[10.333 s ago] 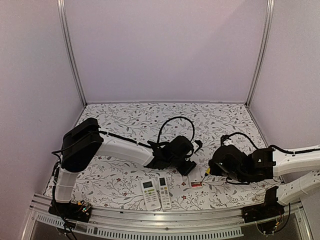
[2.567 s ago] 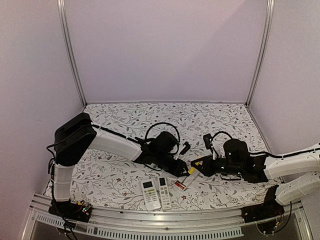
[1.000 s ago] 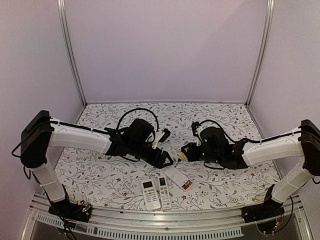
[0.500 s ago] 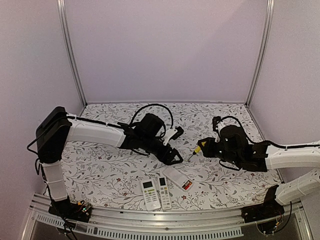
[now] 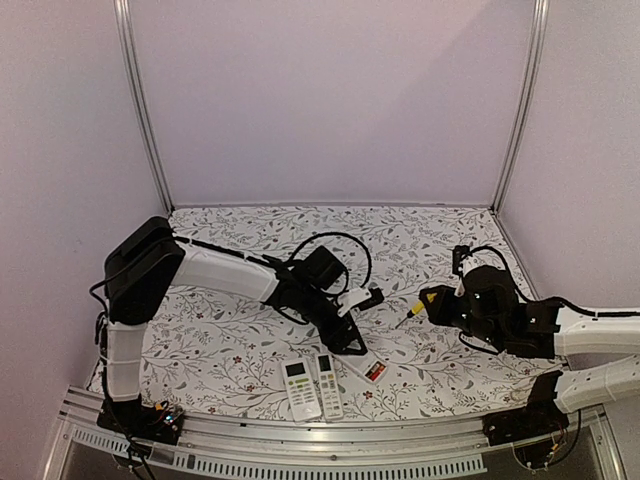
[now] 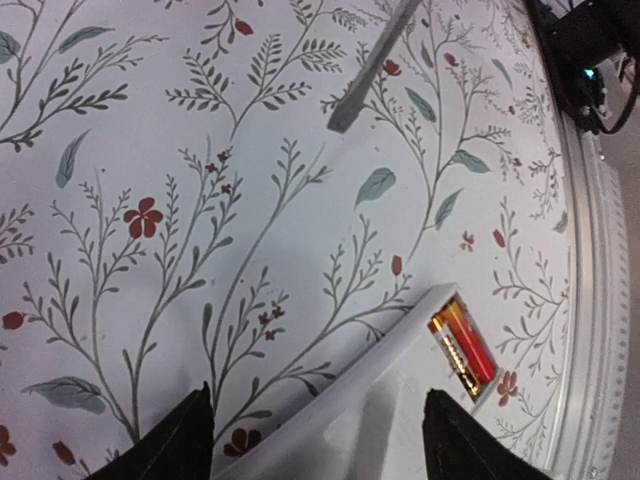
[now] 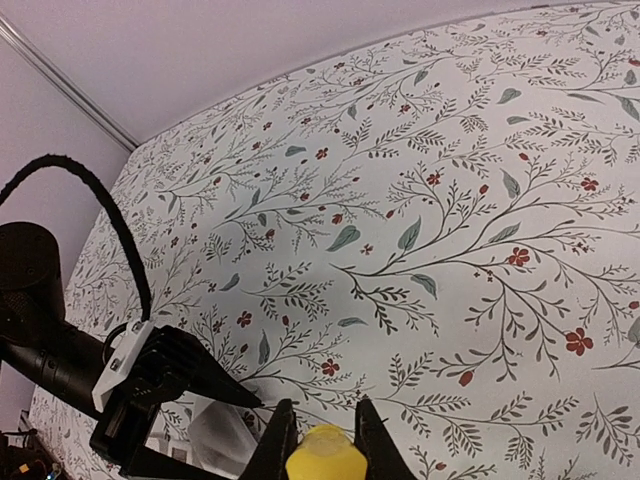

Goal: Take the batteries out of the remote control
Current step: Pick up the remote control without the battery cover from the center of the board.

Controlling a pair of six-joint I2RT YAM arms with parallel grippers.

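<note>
Floral-patterned surface inside pale walls is noted, with two closed remotes lying face up near the front rail. Just to their right lies a third, opened remote, back up, with its battery bay exposed. One of the batteries, red-orange, is seen seated in that bay; any further cells cannot be made out. Since a second ago the left end effector has been brought down from a raised position mid-surface to the opened remote. It is now held released, with its jaws wide and standing either side of the remote's body; contact cannot be confirmed. Over the same interval the right end effector has been drawn away to the right. It is clenched on the yellow handle of the screwdriver, whose tip hangs above bare surface, well clear of the bay. It is judged that prying is finished for the moment and that the remote is about to be steadied or gripped. No battery has yet been unloaded onto the surface.
</note>
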